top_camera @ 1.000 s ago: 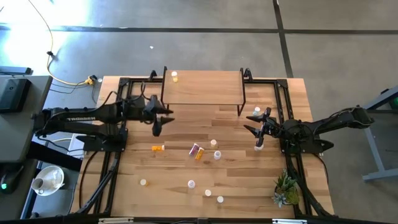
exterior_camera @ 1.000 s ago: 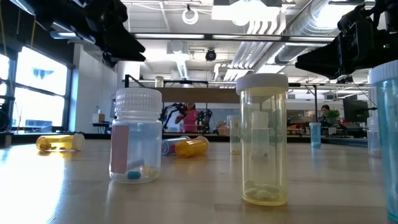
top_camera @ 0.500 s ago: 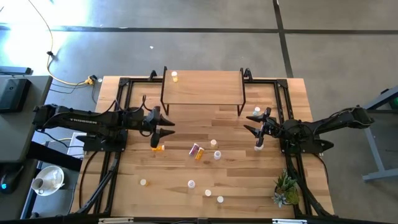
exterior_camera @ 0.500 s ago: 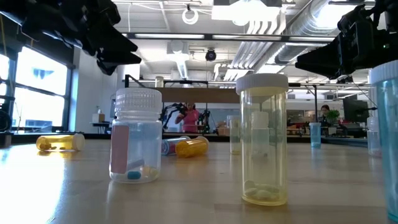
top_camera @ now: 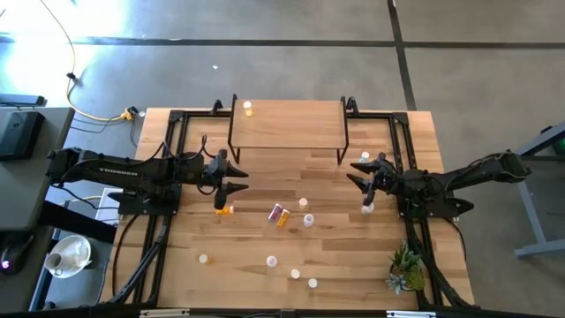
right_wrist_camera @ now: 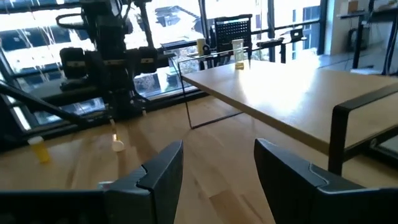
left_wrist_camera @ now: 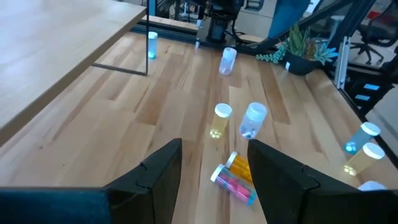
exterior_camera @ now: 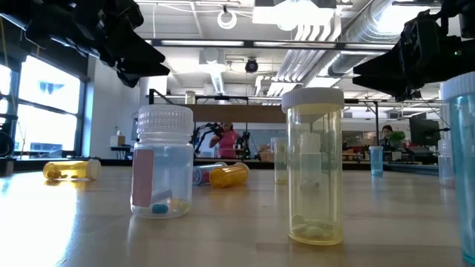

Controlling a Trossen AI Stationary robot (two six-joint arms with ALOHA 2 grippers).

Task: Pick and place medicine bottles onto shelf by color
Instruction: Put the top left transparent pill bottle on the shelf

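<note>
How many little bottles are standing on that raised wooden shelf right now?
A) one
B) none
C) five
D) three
A: from above, the shelf carries a single yellowish bottle near its far left corner; all the other bottles are down on the table.

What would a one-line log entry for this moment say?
left gripper: open, empty, above lying orange pill bottle | right gripper: open, empty, near shelf leg | low light-wood shelf: one yellowish bottle at corner
</note>
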